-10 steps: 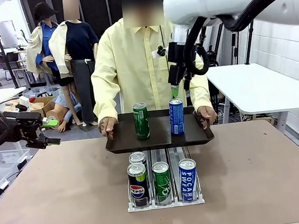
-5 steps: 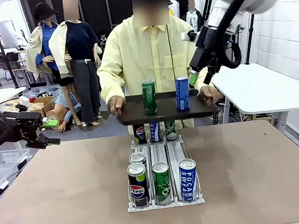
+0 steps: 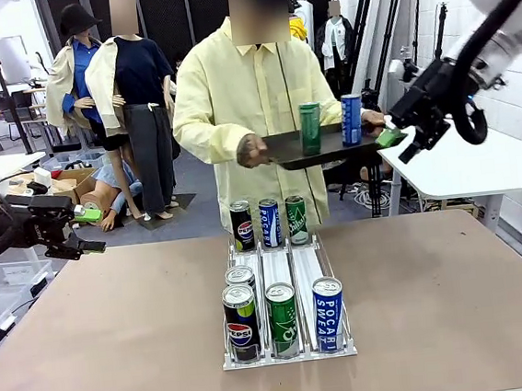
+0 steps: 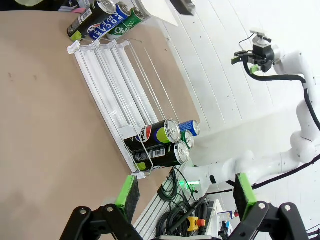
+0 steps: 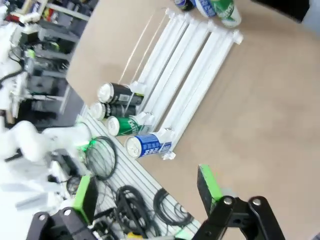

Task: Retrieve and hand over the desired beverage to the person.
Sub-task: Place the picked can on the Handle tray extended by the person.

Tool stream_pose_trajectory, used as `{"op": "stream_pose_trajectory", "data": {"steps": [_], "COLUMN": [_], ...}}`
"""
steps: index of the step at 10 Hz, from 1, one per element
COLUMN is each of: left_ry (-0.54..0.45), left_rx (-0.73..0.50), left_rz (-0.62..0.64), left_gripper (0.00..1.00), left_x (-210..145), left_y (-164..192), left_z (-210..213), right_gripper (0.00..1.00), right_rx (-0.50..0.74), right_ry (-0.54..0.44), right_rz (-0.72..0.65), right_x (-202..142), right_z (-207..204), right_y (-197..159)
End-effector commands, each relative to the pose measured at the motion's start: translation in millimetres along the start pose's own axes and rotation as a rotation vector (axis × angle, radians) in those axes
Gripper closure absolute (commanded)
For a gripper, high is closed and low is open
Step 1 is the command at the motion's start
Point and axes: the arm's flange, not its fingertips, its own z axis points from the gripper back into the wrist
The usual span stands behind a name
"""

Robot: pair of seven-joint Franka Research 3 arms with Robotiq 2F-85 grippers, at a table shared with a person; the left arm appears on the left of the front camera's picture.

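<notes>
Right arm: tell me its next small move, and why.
Probably hold clear rather than reach in. The right gripper is open and empty, up beside the tray that the person holds off the table with a green can and a blue can upright on it. The delivery looks done.

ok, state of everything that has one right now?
left gripper: open, empty
right gripper: open, empty, raised beside the tray
tray: lifted off the table, held by the person
two cans on tray: upright
can rack: on the table, cans upright front and back
</notes>
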Motion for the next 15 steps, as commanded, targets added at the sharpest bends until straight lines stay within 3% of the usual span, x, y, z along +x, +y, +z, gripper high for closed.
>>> {"op": "stream_pose_trajectory", "data": {"steps": [1,5,7,12,15], "left_ry": [-0.005,-0.005,-0.005,-0.005,-0.005], "left_rx": [-0.003,-0.003,-0.003,-0.003,-0.003], "left_rz": [-0.004,-0.004,-0.004,-0.004,-0.004], "left_gripper": [0.0,0.0,0.0,0.0,0.0], "left_x": [-0.2,-0.2,-0.2,-0.2,-0.2], "left_y": [-1.5,-1.5,-1.5,-1.5,-1.5], "left_z": [2.2,2.2,2.2,2.2,2.2], "right_gripper": [0.0,0.0,0.0,0.0,0.0], "right_rx": [0.092,0.222,0.234,0.295,0.34], "right_ry": [-0.112,-0.273,-0.351,-0.421,-0.367], "right_rz": [-0.023,-0.132,-0.055,0.009,-0.005], "right_x": [-33.0,-84.9,-105.9,-133.6,-127.2], "right_z": [-7.1,-12.2,-23.3,-26.3,-24.4], "right_y": [-20.0,-62.9,-86.8,-128.8,-131.3]}}
